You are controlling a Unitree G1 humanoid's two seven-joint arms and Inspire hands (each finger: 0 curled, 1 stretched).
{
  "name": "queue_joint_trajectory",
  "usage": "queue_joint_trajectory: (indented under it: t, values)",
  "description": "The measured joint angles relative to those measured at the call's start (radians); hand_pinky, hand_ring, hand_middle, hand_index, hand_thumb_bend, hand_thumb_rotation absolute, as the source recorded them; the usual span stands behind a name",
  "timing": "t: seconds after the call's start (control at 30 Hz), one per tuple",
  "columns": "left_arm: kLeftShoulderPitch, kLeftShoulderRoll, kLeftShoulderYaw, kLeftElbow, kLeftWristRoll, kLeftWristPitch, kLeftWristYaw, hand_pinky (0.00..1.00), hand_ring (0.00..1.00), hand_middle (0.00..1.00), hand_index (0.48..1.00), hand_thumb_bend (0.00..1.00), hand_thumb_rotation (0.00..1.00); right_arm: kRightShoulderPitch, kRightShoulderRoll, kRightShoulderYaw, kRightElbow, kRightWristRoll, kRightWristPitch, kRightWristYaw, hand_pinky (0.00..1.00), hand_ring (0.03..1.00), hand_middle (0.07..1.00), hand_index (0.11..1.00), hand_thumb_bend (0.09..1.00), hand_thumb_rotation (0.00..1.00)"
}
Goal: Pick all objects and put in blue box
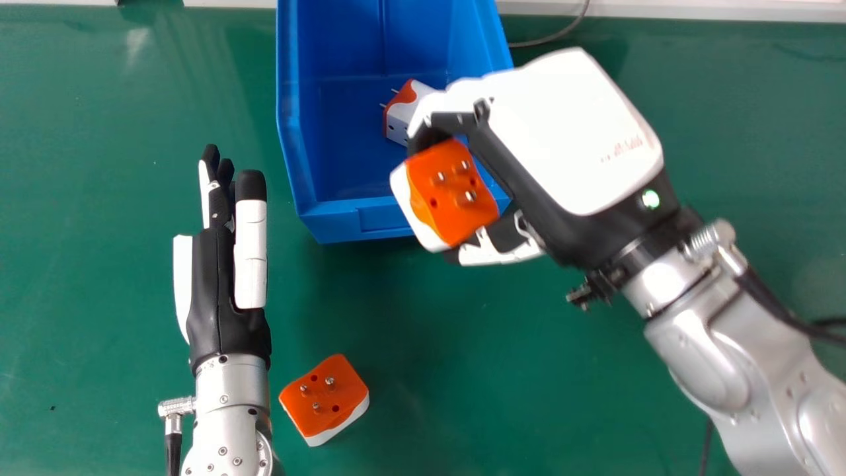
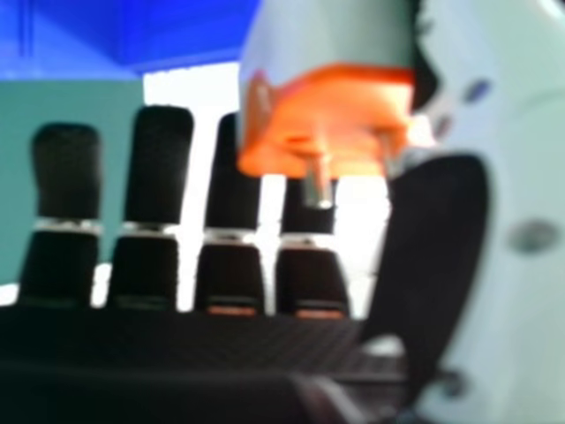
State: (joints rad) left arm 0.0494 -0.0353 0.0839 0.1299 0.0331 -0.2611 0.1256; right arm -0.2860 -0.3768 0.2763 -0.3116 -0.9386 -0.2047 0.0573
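Pinches a chunky orange-and-white plastic plug adapter with metal pins (image 1: 449, 215) between the thumb and curled fingers of the black and white right hand (image 1: 568, 132). In the head view, appears over the near right corner of a deep, open-topped blue plastic box (image 1: 297, 152), clasped with the orange pin face toward the camera and the white side toward the left. In the right hand view, sits close to the thumb, with orange plastic and metal pins in sight near the dark fingers. Cannot tell from there just where each fingertip presses.

Inside the box, on the floor toward the right wall, includes a second orange-and-white plug adapter (image 1: 398, 119), with thin pins pointing left, partly hidden behind the right hand.

On the smooth green tabletop (image 1: 429, 370), nearer than the box, has a third orange-and-white plug adapter (image 1: 347, 390), lying pins up, just to the right of the silver left forearm (image 1: 231, 396) and well apart from the box.

Points the black and white left hand (image 1: 250, 251) forward, left of the box and apart from it, with straight, relaxed fingers, released and grasping nothing.

Beyond the tabletop's far edge, runs a pale strip (image 1: 661, 12); beside the box's far right side, lies a thin grey cable (image 1: 562, 32).
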Motion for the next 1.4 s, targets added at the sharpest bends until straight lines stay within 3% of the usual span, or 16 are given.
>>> queue_joint_trajectory:
  t: [0.1,0.33,0.57,0.7,1.03,1.4]
  values:
    - [0.0,0.001,0.0,0.0,-0.004,0.001,-0.008,1.0,1.0,1.0,1.0,0.89,1.0,-0.079,0.016,0.0,0.02,-0.003,0.013,0.009,0.32,0.443,0.51,0.49,0.502,0.0]
    - [0.008,-0.001,-0.001,-0.003,-0.002,0.001,-0.006,1.0,1.0,1.0,1.0,0.88,1.0,-0.224,0.026,0.011,0.166,-0.001,0.003,0.003,0.32,0.444,0.514,0.487,0.501,0.0]
    - [0.015,0.002,-0.002,-0.006,0.004,0.001,-0.008,1.0,1.0,1.0,1.0,0.87,1.0,-0.369,0.02,0.053,0.429,-0.011,-0.074,-0.102,0.31,0.444,0.523,0.491,0.498,0.0]
    - [0.018,0.005,0.001,-0.008,-0.001,0.002,-0.015,1.0,1.0,1.0,1.0,0.87,1.0,-0.459,0.018,0.106,0.617,-0.08,-0.093,-0.208,0.31,0.446,0.527,0.491,0.497,0.0]
    - [0.019,0.013,0.005,-0.008,-0.005,0.006,-0.019,1.0,1.0,1.0,1.0,0.87,1.0,-0.685,0.079,0.254,1.172,-0.162,-0.101,-0.564,0.32,0.447,0.524,0.49,0.497,0.0]
    - [0.02,0.014,0.004,-0.007,-0.004,0.005,-0.016,1.0,1.0,1.0,1.0,0.87,1.0,-0.787,0.143,0.404,1.462,-0.172,-0.153,-0.736,0.31,0.451,0.531,0.49,0.496,0.0]
